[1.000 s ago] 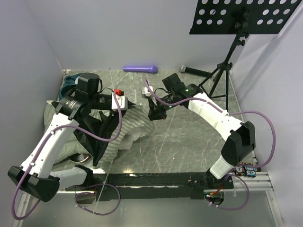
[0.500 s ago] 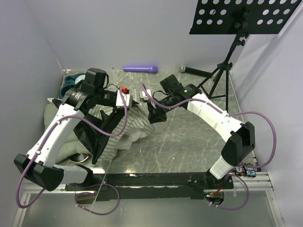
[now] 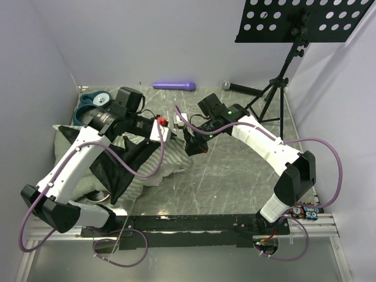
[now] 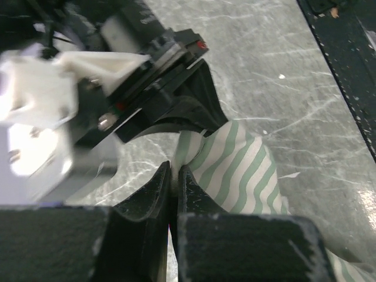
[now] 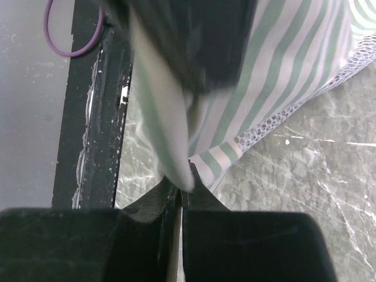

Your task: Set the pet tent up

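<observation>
**No legible writing in any view**

No text, label, brand or number can be read. The small coloured board (image 3: 306, 212) beside the right arm's (image 3: 267, 144) base carries marks too small to make out. The pet tent (image 3: 173, 162) shows only green and white stripes. The white block (image 4: 35, 111) in the left wrist view is blurred.

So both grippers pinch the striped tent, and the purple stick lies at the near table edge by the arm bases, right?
No: the purple stick lies at the far edge of the table, as the top external view shows. The left gripper and right gripper do both pinch the pet tent.
</observation>
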Action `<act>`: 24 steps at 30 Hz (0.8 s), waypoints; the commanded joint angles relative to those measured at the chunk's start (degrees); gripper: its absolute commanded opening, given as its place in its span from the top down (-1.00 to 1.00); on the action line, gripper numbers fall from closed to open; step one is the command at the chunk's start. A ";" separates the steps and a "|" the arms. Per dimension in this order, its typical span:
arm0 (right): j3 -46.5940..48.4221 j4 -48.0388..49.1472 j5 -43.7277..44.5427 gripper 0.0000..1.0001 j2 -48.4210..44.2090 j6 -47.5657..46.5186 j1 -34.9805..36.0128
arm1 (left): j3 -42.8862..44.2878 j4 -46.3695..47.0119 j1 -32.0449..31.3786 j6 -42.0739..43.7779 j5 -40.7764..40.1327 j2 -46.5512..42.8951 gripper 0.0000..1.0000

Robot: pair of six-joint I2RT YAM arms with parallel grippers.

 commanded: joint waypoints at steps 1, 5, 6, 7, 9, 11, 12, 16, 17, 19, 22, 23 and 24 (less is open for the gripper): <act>0.04 -5.43 4.93 1.00 2.92 1.08 1.55 | 2.03 -0.06 -2.34 3.20 1.54 1.53 0.80; 0.04 -4.99 5.11 1.00 2.57 1.34 1.64 | 1.24 -0.50 -3.66 3.90 1.19 2.76 0.76; -0.05 -4.73 5.19 1.00 2.39 1.43 1.64 | 0.89 -0.50 -3.92 3.99 1.01 2.85 0.74; -0.40 -4.46 5.28 1.00 2.13 1.52 1.64 | 0.63 -0.50 -4.01 3.90 0.84 2.94 0.71; -1.45 -3.76 5.81 1.00 1.51 1.69 1.46 | 0.36 -0.06 -4.10 2.85 0.57 2.68 0.58; -3.29 -2.18 6.60 1.00 0.20 2.04 0.76 | 0.36 0.90 -3.84 0.57 -0.39 1.80 0.36; -4.17 -1.13 7.38 1.00 -0.68 2.31 0.15 | 0.19 1.86 -3.31 -1.27 -0.57 1.02 0.23; -6.82 2.12 8.97 1.00 -3.93 1.78 -3.36 | -2.27 14.48 3.69 -17.67 1.27 -3.55 -0.12; -6.99 2.39 9.23 1.00 -4.37 1.35 -4.50 | -3.06 18.10 5.20 -21.72 1.36 -4.87 -0.18; -7.00 3.01 10.55 1.00 -4.99 0.82 -6.61 | -4.73 27.23 7.84 -32.00 -0.12 -7.33 -0.28; -6.82 5.72 13.01 1.00 -5.61 0.72 -9.25 | -7.36 35.08 10.31 -40.82 -2.67 -10.58 -0.63; -6.65 6.95 13.63 1.00 -5.78 1.16 -9.96 | -8.33 36.75 10.40 -42.84 -4.16 -11.46 -0.72; -6.47 8.53 14.50 1.00 -6.05 2.12 -10.66 | -9.47 38.51 10.49 -45.12 -5.83 -12.26 -0.76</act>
